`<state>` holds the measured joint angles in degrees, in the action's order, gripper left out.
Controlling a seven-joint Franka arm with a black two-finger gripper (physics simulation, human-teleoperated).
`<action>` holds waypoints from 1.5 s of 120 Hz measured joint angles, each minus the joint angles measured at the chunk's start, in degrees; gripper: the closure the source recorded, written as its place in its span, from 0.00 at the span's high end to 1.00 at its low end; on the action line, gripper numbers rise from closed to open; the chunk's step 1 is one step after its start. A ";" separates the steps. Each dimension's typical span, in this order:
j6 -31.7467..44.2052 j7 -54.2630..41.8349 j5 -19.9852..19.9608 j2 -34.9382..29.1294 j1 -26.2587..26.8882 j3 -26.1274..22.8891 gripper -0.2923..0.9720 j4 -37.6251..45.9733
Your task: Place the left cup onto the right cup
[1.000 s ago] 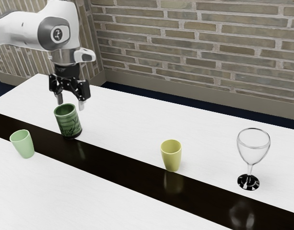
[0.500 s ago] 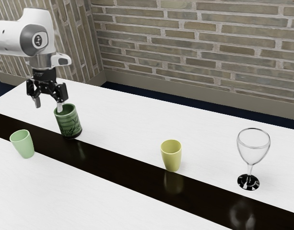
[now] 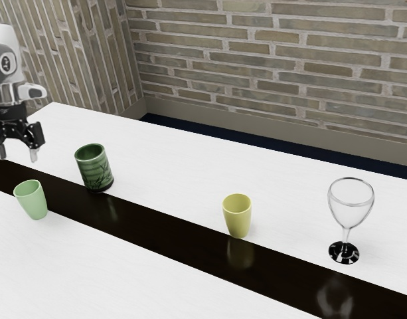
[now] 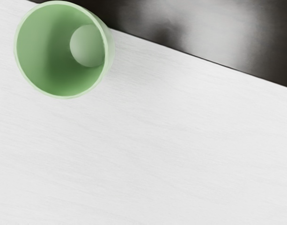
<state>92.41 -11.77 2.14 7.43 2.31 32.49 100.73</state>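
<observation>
Pale-green cup (image 3: 30, 199) is noted as the leftmost vessel in the exterior view and is taken to be the cup to be moved. It stands upright, mouth up, on the white table (image 3: 190, 159), at the near edge of the dark stripe (image 3: 157, 229). In the wrist view its open mouth and round inner floor are seen from above, with the cup (image 4: 61, 49) off to one side of the camera's centre rather than directly under the hand.

The gripper (image 3: 17, 154) is positioned above the cup and a little toward the wall side, apart from the rim. No contact is made. Its fingers point down and are spread, with nothing between them.

Step in hand is judged to be the approach for the pick: nothing is grasped and nothing is lifted. For the next move, the hand needs to be centred over the rim and lowered until the cup wall lies between the fingers, and only then closed. The cup narrows toward its base, so a low grip across the body is judged more likely to slip.

A dark-green cup (image 3: 93, 167) stands near, toward the exterior view's right. A yellow-green cup (image 3: 237, 214) stands well apart, further right on the stripe, with a wine glass (image 3: 350, 216) beyond it. The yellow-green cup is presumed to be the target. The carry must clear the dark-green cup.
</observation>
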 joint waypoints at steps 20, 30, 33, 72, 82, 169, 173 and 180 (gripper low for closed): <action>0.95 -2.51 -0.35 0.42 -0.20 4.43 0.77 1.42; 2.81 -3.68 -0.55 0.55 -0.40 5.19 0.77 2.25; 3.83 -4.00 -0.63 0.65 -0.35 5.25 0.77 2.60; 13.30 -6.43 -1.72 4.36 0.57 4.99 0.77 3.31; 14.87 -6.69 -2.43 5.69 0.37 4.88 0.77 4.04; 26.35 -8.12 -9.07 12.02 -0.22 3.59 0.77 10.94; 26.61 -8.16 -9.18 12.16 -0.24 3.45 0.77 11.05; 26.98 -8.23 -9.33 12.43 -0.26 3.33 0.77 11.19</action>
<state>119.39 -20.00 -7.20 19.85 2.05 35.83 111.92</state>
